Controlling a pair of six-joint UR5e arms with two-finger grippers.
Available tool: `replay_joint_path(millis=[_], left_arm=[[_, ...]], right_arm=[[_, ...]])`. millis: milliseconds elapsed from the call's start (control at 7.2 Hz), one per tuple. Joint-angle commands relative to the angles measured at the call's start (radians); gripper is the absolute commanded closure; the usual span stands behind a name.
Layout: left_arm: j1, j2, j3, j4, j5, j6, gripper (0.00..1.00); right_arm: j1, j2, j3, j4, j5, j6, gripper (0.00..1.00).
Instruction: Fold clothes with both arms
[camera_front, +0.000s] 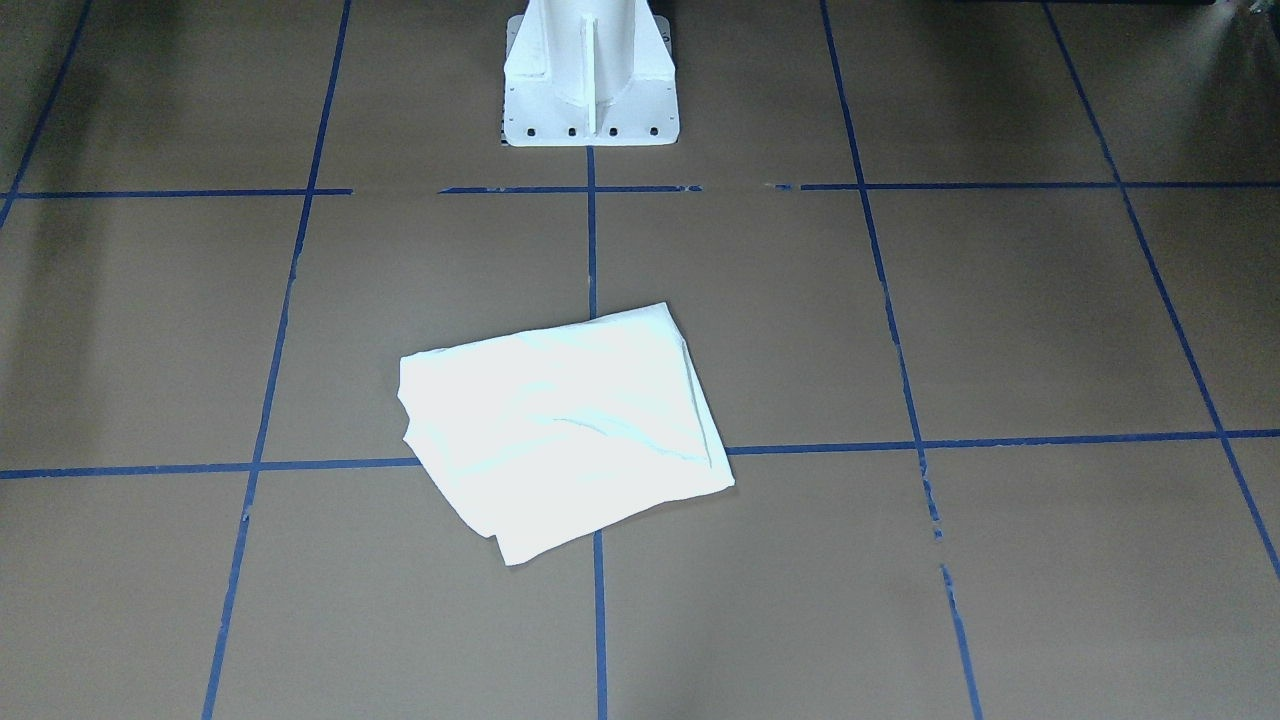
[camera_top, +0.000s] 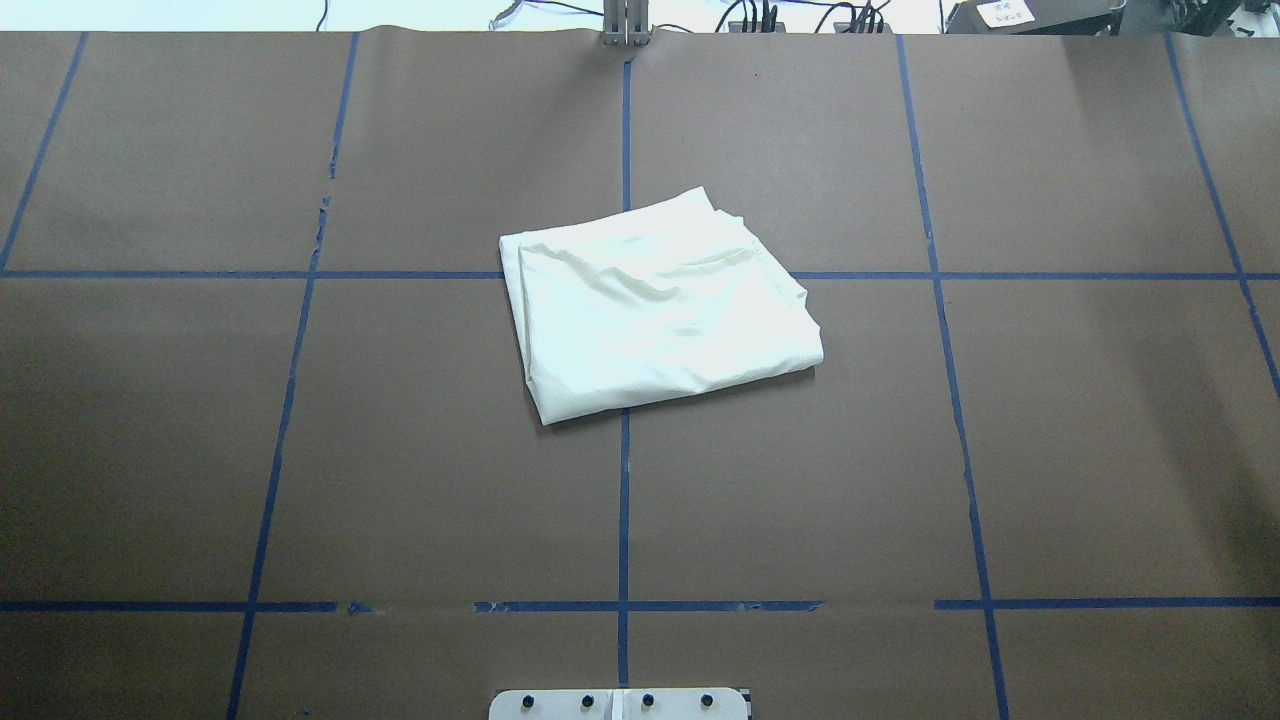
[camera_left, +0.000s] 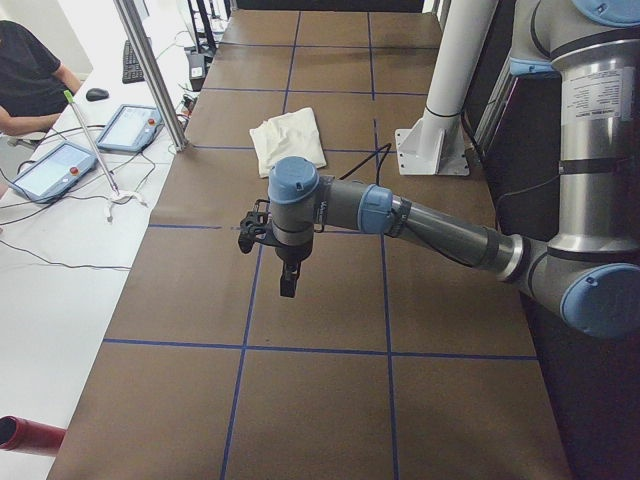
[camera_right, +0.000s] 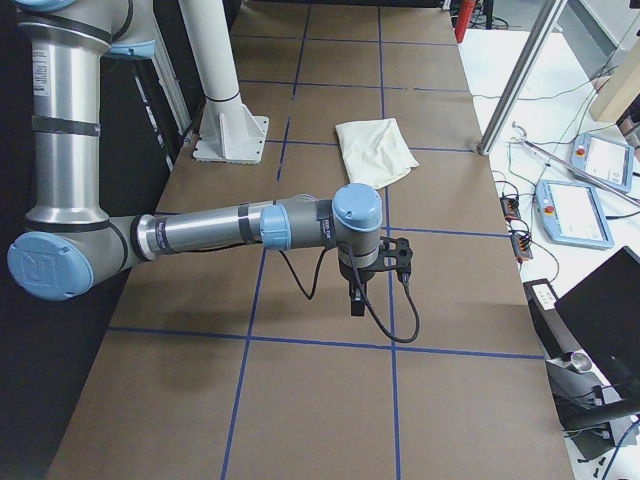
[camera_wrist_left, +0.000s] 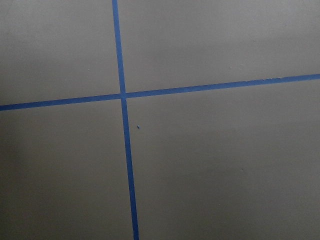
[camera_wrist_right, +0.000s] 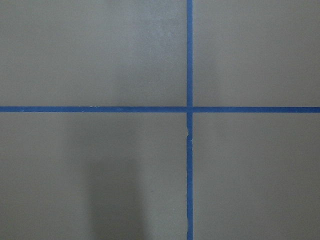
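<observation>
A white cloth (camera_front: 565, 430) lies folded into a rough rectangle near the table's middle, also in the overhead view (camera_top: 655, 305) and both side views (camera_left: 288, 140) (camera_right: 375, 150). My left arm shows only in the exterior left view, its gripper (camera_left: 288, 285) pointing down above the table, far from the cloth. My right arm shows only in the exterior right view, its gripper (camera_right: 357, 300) also pointing down, well short of the cloth. I cannot tell whether either gripper is open or shut. Both wrist views show only brown table and blue tape.
The brown table (camera_top: 400, 450) carries a grid of blue tape lines. The white pedestal base (camera_front: 590, 80) stands at the robot's side. Teach pendants (camera_left: 130, 128) (camera_right: 575, 210), cables and a seated person (camera_left: 25, 80) are beyond the far edge, by a metal post (camera_left: 155, 70).
</observation>
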Motion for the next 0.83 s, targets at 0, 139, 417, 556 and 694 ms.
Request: replay_joint_path(millis=[0, 139, 417, 556, 694], left_arm=[[0.001, -0.019, 0.133, -0.135, -0.005, 0.000, 0.00], [-0.002, -0.011, 0.177, -0.220, -0.006, 0.009, 0.00], [-0.002, -0.018, 0.188, -0.216, -0.005, 0.011, 0.00], [-0.005, -0.002, 0.182, -0.204, -0.005, 0.009, 0.00], [-0.005, 0.002, 0.176, -0.178, -0.002, 0.008, 0.00]], right_arm=[[-0.003, -0.001, -0.001, 0.003, -0.010, -0.002, 0.00], [-0.002, -0.024, -0.016, 0.008, -0.010, -0.002, 0.00], [-0.002, -0.031, -0.036, 0.034, 0.003, 0.003, 0.00], [-0.003, -0.027, -0.038, 0.034, 0.003, 0.008, 0.00], [-0.011, -0.016, -0.039, 0.030, 0.003, 0.011, 0.00]])
